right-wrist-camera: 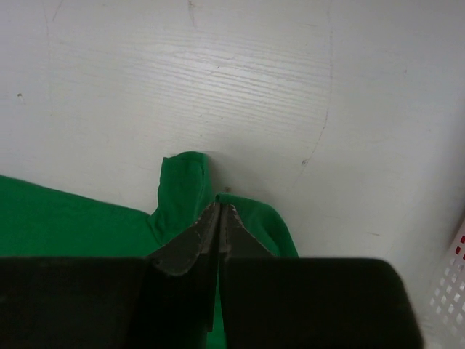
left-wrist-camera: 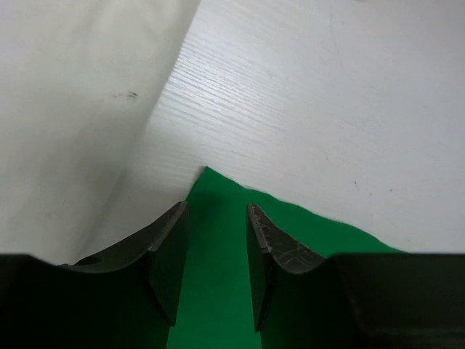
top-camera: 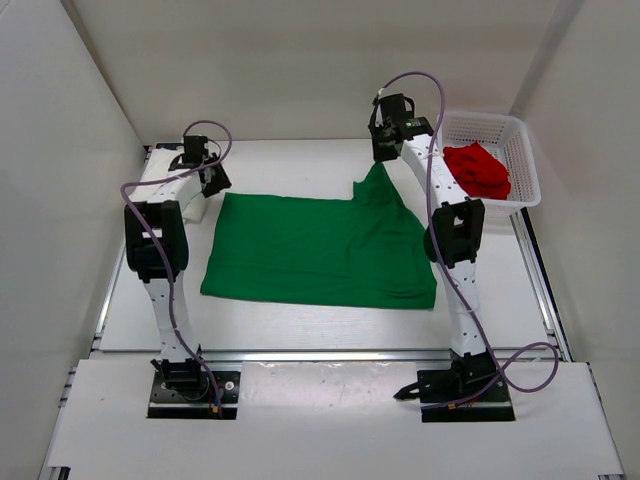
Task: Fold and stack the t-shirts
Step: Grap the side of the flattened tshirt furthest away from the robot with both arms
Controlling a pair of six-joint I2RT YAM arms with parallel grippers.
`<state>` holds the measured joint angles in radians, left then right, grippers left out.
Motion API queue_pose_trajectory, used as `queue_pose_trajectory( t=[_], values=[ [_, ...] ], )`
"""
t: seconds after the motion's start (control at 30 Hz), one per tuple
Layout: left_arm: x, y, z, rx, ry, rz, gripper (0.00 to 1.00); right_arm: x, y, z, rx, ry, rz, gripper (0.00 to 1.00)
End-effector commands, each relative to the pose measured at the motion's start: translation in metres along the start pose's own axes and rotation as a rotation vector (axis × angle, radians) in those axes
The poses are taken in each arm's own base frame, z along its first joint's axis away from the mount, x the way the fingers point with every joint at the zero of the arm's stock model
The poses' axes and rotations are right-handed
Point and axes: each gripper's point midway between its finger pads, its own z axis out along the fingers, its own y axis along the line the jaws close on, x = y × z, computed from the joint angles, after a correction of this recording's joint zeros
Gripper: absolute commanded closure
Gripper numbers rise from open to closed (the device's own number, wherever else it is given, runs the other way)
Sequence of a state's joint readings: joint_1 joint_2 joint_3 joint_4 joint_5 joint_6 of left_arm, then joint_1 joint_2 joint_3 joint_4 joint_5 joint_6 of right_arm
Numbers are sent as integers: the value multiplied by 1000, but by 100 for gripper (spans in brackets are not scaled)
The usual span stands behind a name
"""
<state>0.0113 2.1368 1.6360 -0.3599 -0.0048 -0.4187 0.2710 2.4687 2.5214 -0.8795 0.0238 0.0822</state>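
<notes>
Green t-shirt (top-camera: pixel 320 250) spread flat on the worktop (top-camera: pixel 300 160), far right corner raised.
That corner is clamped in the closed right tool (right-wrist-camera: pixel 219 211); the left tool (left-wrist-camera: pixel 216 218) is held, jaws apart, over the far left corner.

Bright green cloth t-shirt (top-camera: pixel 320 250) lies at centre of white table (top-camera: pixel 130 300), white cloth t-shirt (top-camera: pixel 195 210) at its far left corner, red cloth t-shirt (top-camera: pixel 478 170) inside white plastic mesh basket (top-camera: pixel 528 165) at far right corner.

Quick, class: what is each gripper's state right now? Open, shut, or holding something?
Left gripper: open, over a corner of the green shirt, holding nothing.
Right gripper: shut on the green shirt's far right corner.
</notes>
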Motion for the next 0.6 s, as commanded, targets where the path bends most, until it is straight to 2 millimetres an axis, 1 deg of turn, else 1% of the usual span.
queue_pose_trajectory(
  t=[0.0,0.03,0.07,0.1,0.13,0.17,0.2,0.23,0.27,0.3,0.33,0.37,0.4,0.43,0.47,0.5,0.57],
  values=[
    [-14,-11,-6,-33,-13,50,53,-22,9,-28,-22,-60,3,100],
    [-14,-18,0,-26,-11,60,53,-23,8,-26,-23,-64,-1,100],
    [-6,-13,6,-47,22,71,55,-24,10,-29,-26,-69,-2,100],
    [-11,-15,5,-46,16,73,55,-24,15,-30,-54,-66,-6,100],
    [-13,-14,8,-56,15,75,55,-21,16,-26,-60,-58,-5,100],
    [-12,-12,11,-67,20,74,54,-24,15,-29,-60,-67,-1,100],
    [-11,-11,13,-69,24,73,53,-25,20,-30,-75,-68,-7,100],
    [-13,-13,12,-67,29,80,54,-24,20,-29,-79,-67,-7,100],
    [-12,-9,15,-82,32,85,54,-25,20,-30,-81,-70,-4,100],
    [-9,-9,19,-89,48,92,54,-21,22,-27,-81,-56,-10,100],
    [-12,-14,18,-83,42,94,55,-23,23,-29,-86,-63,-10,100],
    [-8,-7,19,-101,57,94,54,-21,20,-25,-85,-56,2,100],
    [-9,-9,19,-98,52,97,55,-21,18,-27,-86,-54,8,100],
    [-7,-2,21,-108,58,88,55,-19,19,-25,-88,-51,0,100],
    [-5,-5,19,-104,58,84,54,-22,17,-28,-85,-59,2,100],
    [-8,-5,18,-99,45,86,52,-22,21,-27,-98,-59,-5,100],
    [-7,-6,16,-101,37,88,50,-22,21,-26,-100,-59,1,100]
  ],
)
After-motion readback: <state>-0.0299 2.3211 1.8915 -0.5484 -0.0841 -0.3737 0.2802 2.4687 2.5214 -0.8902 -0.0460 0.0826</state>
